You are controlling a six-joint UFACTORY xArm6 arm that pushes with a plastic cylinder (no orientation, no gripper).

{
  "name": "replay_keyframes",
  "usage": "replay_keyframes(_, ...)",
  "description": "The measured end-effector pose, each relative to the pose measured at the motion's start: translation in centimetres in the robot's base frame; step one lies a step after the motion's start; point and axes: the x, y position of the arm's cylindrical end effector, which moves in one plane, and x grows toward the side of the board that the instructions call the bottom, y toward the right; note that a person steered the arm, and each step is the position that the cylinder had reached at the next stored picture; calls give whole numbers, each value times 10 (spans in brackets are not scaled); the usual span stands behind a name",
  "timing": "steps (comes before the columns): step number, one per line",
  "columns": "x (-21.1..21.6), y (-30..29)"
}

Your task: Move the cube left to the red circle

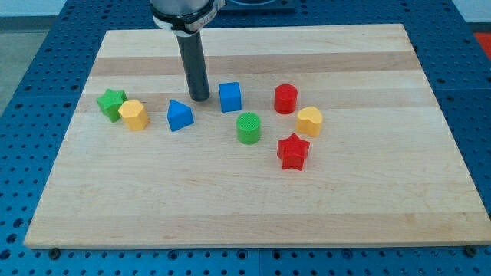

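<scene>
Just left of the blue cube (230,96) stands my tip (199,98).

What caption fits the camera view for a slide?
My tip sits just left of the blue cube, which lies left of the red cylinder on the wooden board.

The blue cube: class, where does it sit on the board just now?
The blue cube sits near the board's middle, toward the view's top, just right of my tip and left of the red cylinder, with the green cylinder below it.
</scene>
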Motion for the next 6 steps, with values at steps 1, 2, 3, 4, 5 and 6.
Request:
replay_keyframes(1,0,0)
replay_keyframes(2,0,6)
replay_keyframes(3,0,17)
replay_keyframes(4,0,33)
replay_keyframes(5,0,39)
replay_keyframes(6,0,27)
